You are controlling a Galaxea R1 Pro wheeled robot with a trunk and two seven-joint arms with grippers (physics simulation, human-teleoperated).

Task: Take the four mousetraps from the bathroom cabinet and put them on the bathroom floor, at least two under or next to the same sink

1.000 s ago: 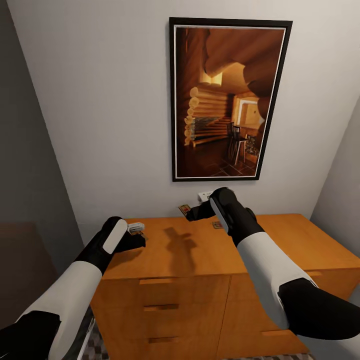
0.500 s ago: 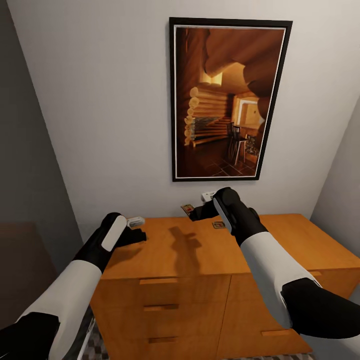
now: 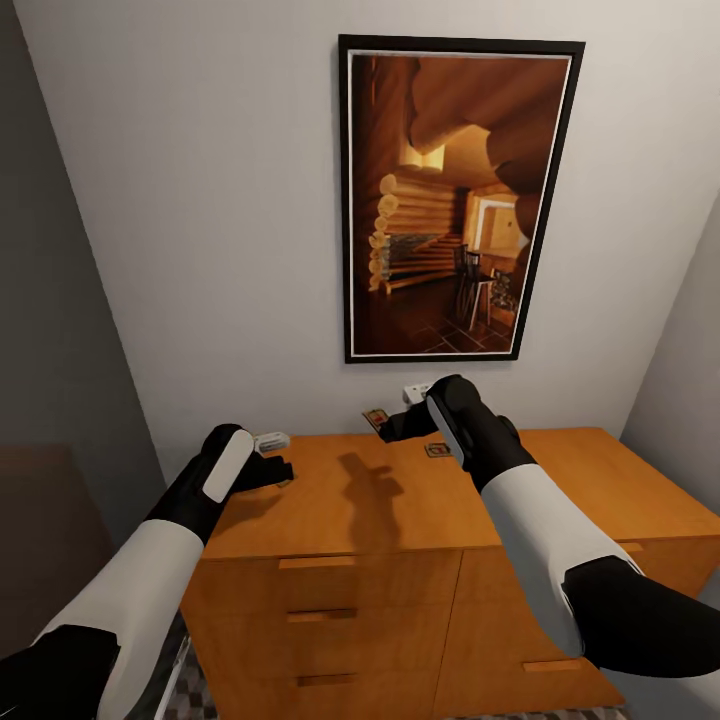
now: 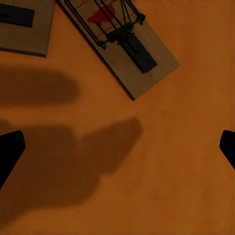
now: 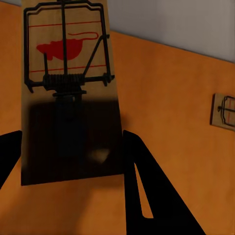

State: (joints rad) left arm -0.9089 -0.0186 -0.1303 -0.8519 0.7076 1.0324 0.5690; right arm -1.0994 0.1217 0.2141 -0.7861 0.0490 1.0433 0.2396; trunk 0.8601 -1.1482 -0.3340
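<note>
Your right gripper (image 5: 68, 147) grasps a flat tan wooden mousetrap with dark wire spring and red mark (image 5: 68, 93), its black fingers (image 5: 142, 186) on either side of the board, lifted above the rear edge of the wide orange-brown wooden cabinet (image 3: 400, 500). A second small trap (image 5: 223, 111) lies flat on the top well apart. Your left gripper (image 4: 117, 152) hangs released, fingertips spread wide, over the cabinet's left rear corner; a third trap (image 4: 125, 41) lies just beyond it, a fourth (image 4: 22, 22) beside that.
</note>
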